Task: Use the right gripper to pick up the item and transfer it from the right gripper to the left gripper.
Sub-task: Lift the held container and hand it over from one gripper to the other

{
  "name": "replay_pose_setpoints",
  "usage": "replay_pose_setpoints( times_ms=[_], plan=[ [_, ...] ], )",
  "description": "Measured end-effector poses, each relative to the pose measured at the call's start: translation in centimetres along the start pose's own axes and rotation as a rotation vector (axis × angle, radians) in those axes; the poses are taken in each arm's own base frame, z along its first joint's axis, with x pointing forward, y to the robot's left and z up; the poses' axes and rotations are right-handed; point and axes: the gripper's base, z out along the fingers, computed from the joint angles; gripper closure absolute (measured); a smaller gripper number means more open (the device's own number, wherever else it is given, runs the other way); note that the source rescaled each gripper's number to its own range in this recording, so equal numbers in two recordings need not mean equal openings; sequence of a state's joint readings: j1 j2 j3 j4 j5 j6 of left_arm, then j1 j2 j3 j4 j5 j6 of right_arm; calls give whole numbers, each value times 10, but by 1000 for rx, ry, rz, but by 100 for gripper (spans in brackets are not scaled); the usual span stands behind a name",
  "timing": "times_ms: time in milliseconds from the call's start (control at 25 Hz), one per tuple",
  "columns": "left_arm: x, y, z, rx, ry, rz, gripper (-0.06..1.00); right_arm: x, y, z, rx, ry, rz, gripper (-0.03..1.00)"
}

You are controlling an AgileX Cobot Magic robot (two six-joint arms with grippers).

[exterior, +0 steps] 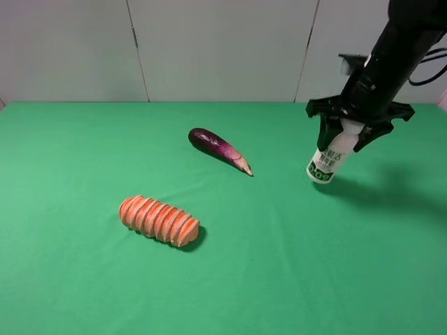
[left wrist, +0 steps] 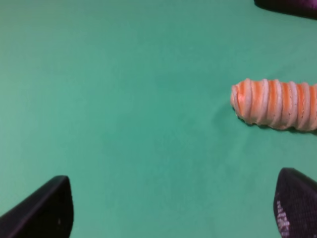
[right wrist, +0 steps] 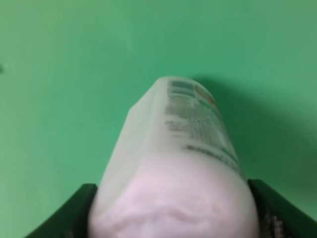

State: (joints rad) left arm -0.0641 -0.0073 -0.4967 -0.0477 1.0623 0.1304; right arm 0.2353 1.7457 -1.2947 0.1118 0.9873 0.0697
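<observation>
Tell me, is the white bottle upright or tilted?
Tilted. The right gripper is shut on the bottle at its cap end; the base leans toward the left in the high view.

Looks down on a green worktop (left wrist: 124, 99). Catches a ridged orange bread loaf (left wrist: 275, 105) lying flat on it, one end cut off by the frame edge. Takes in a dark purple sliver of eggplant (left wrist: 287, 6) beyond the loaf, apart from it. Shows the left gripper (left wrist: 173, 206) with black jaws spread wide, only bare cloth between them.

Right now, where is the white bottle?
The bottle is at the right of the high view, tilted, held near its cap by the right gripper, right of the eggplant.
</observation>
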Motion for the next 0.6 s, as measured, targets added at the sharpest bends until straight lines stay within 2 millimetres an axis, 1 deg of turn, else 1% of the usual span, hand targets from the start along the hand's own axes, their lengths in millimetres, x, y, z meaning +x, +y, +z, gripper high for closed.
replay_pose_setpoints(
  times_ms=[200,320,480,600],
  plan=[
    [0,0,0,0,0,0,38,5,10,-37,-91,-115,-47,97],
    [0,0,0,0,0,0,38,8,18,-54,-168,-162,-82,97],
    [0,0,0,0,0,0,38,12,30,-69,-302,-215,-139,97],
    [0,0,0,0,0,0,38,13,38,-77,-386,-251,-192,97]
  ],
)
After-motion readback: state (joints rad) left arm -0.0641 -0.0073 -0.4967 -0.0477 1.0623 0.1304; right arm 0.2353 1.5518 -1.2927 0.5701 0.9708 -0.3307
